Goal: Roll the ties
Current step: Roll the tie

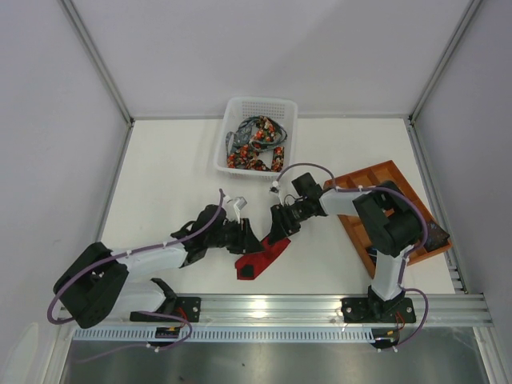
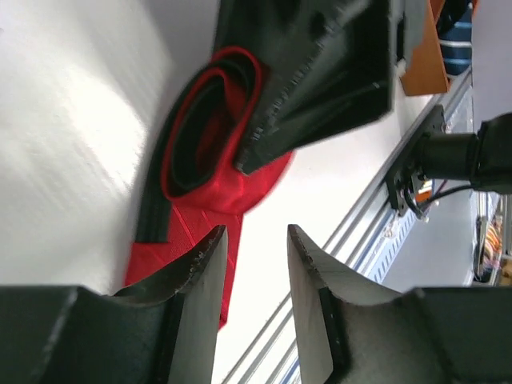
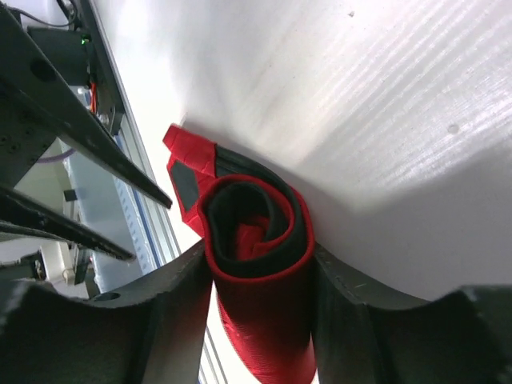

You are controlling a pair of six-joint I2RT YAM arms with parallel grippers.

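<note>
The plain deep red tie (image 1: 260, 258) lies on the table near the front rail, partly rolled with its dark lining showing. My right gripper (image 1: 281, 223) is half open around the rolled part (image 3: 264, 336), one finger on each side of the coil (image 2: 200, 136). The unrolled wide end (image 2: 188, 232) lies flat toward the rail. My left gripper (image 1: 243, 238) is open and empty (image 2: 256, 236), just beside the flat end and low over the table. Several dark floral-dotted ties (image 1: 256, 144) lie in the white basket. A navy striped tie (image 1: 436, 236) sits in the tray.
The white perforated basket (image 1: 237, 108) stands at the back middle. The orange-brown gridded tray (image 1: 390, 171) lies at the right, under the right arm. The metal front rail (image 1: 320, 304) runs close in front of the tie's wide end.
</note>
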